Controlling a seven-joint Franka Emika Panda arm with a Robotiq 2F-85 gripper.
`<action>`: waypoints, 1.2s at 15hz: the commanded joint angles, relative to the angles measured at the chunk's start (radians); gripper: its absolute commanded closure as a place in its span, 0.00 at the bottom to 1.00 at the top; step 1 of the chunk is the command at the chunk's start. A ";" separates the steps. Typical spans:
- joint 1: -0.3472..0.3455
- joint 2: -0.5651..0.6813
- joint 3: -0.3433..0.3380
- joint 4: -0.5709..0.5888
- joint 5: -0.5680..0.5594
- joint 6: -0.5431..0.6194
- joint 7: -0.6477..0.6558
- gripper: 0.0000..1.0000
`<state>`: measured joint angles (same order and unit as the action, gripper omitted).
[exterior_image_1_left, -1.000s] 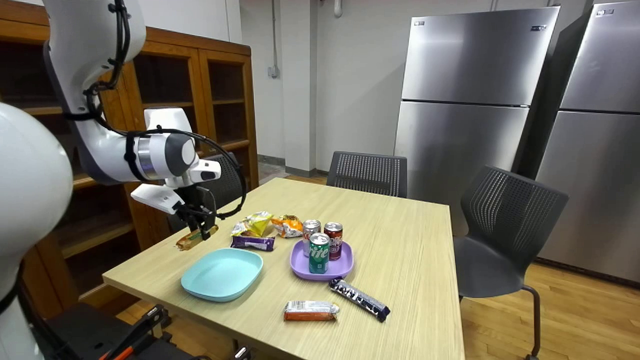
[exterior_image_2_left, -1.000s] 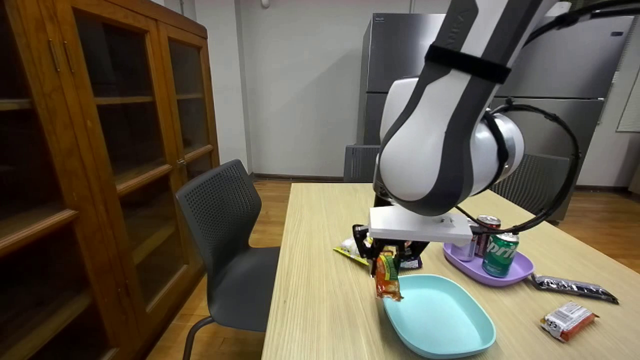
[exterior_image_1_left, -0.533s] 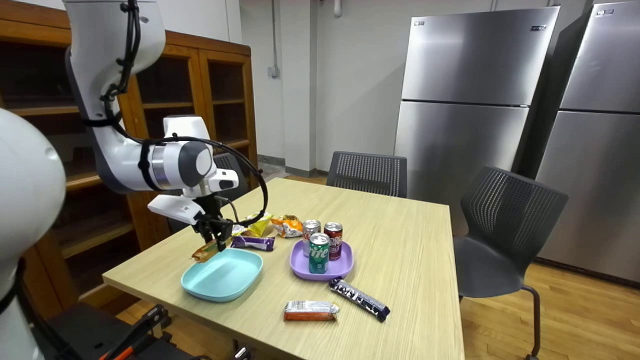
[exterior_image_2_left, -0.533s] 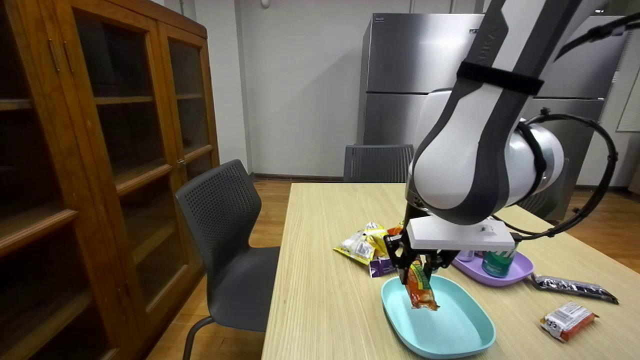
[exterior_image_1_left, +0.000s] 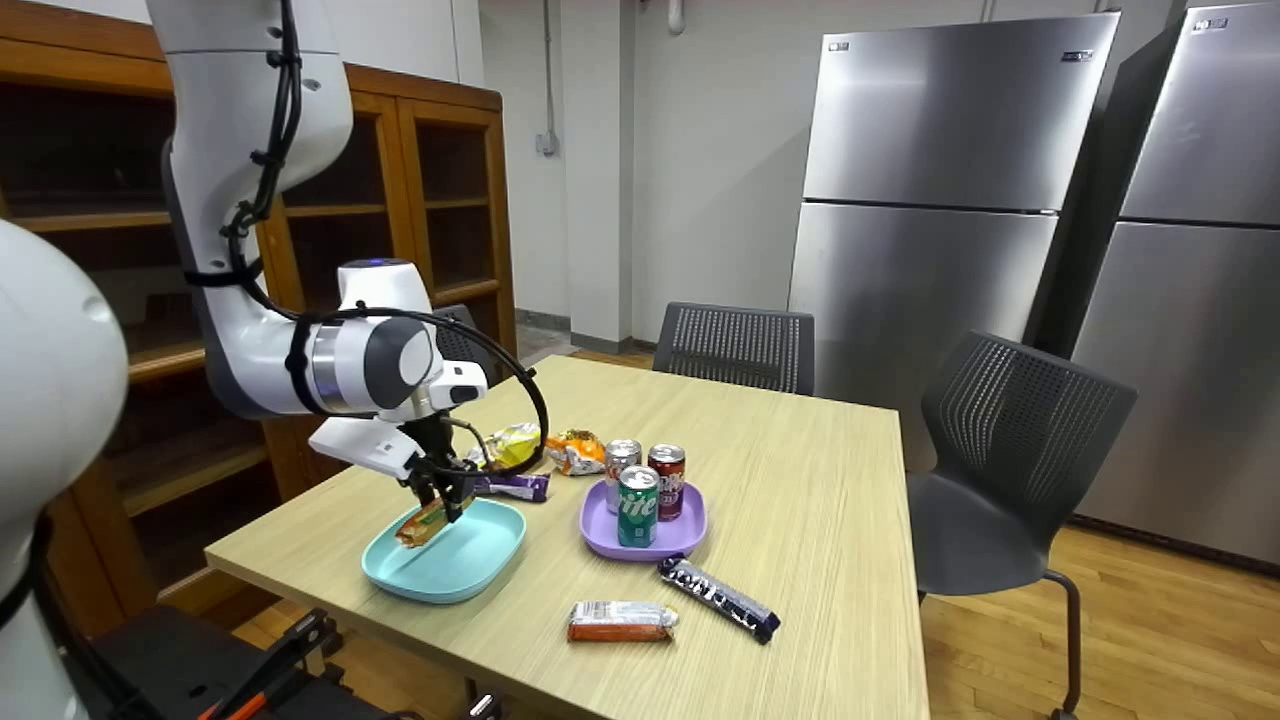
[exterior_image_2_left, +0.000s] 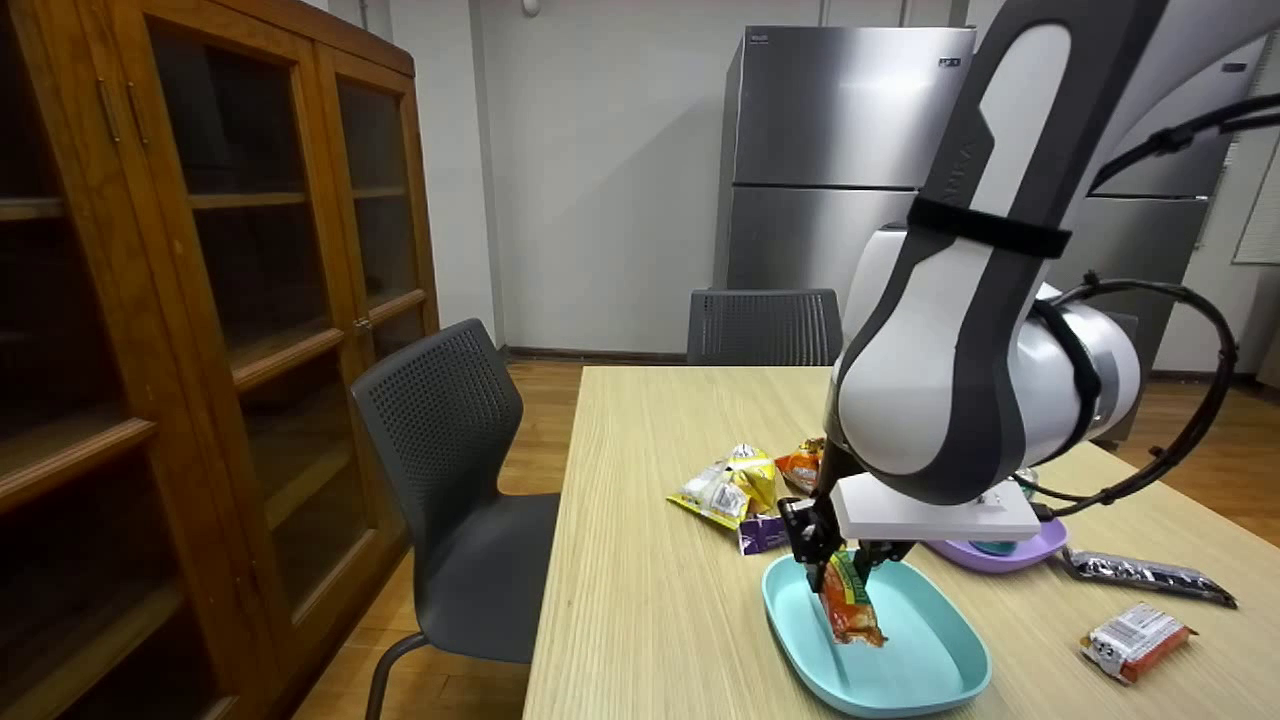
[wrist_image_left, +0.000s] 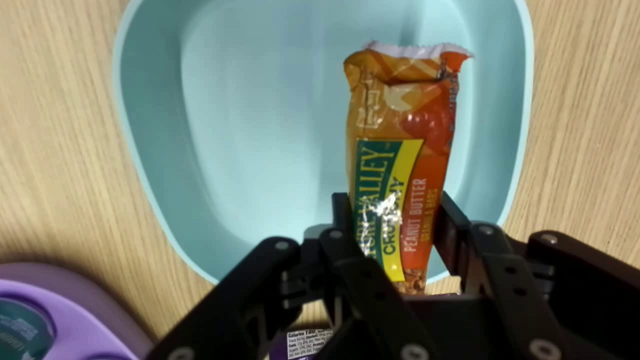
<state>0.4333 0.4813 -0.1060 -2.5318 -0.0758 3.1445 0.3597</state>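
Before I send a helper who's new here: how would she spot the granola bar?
On the wooden table, find the turquoise tray. Over it, the gripper holds the granola bar. Unlike the purple bar nearby, or any other here, it shows a green-and-yellow label.

this looks like an office break room or kitchen: in an exterior view, two tall steel refrigerators (exterior_image_1_left: 935, 235) rise well beyond the gripper (exterior_image_1_left: 441, 507), perforated-back chairs (exterior_image_1_left: 737, 347) stand around the table (exterior_image_1_left: 780, 470) beneath it, and a glass-doored wooden cabinet (exterior_image_1_left: 402, 205) is behind it.
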 joint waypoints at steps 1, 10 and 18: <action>-0.071 0.029 0.068 0.010 0.054 0.048 -0.085 0.83; -0.205 -0.067 0.175 -0.028 0.061 0.010 -0.208 0.00; -0.232 -0.206 0.173 -0.094 0.074 -0.007 -0.208 0.00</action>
<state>0.2393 0.3669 0.0440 -2.5600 -0.0289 3.1661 0.1834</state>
